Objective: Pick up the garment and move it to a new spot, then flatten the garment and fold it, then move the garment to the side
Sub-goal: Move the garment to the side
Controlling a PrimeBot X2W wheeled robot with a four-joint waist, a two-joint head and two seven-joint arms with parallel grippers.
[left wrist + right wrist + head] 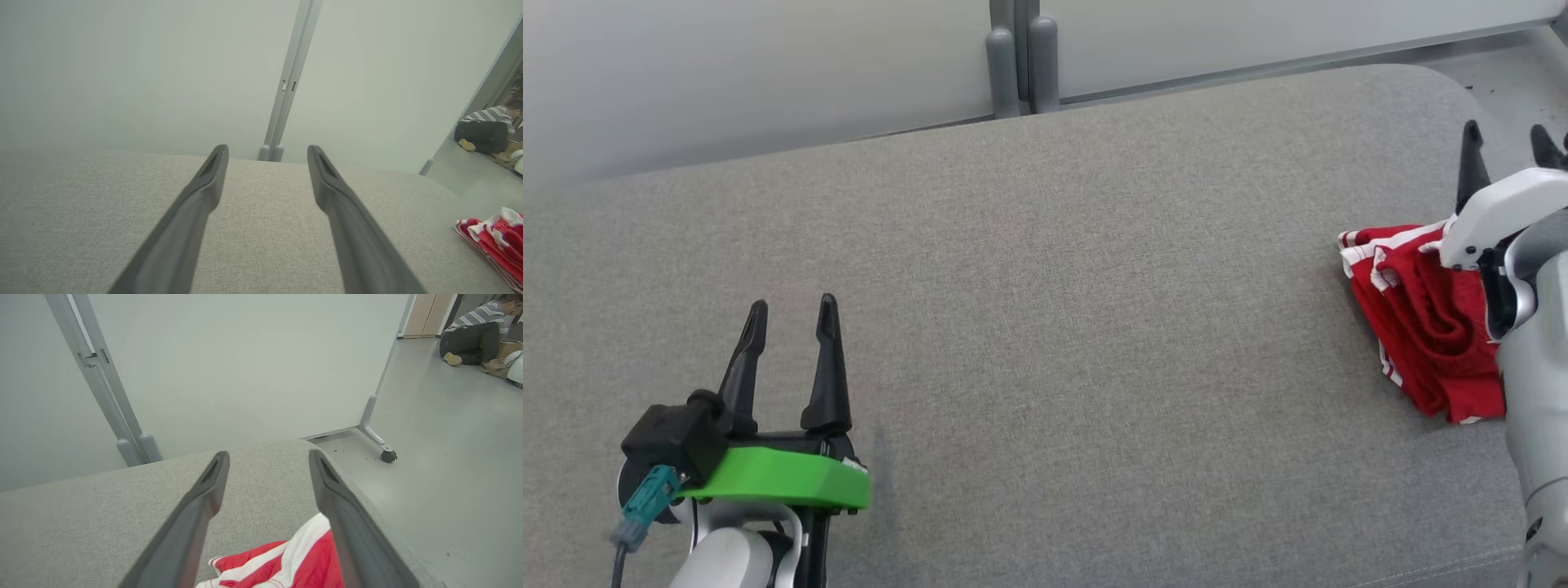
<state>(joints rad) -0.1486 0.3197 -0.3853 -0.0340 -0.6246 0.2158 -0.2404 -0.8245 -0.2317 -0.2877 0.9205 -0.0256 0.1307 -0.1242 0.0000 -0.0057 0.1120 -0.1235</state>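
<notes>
Gaping right gripper over garment, empty

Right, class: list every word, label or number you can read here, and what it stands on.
None: no readable text in any view. The red garment, the grey cushion and the green housing carry no lettering.
</notes>
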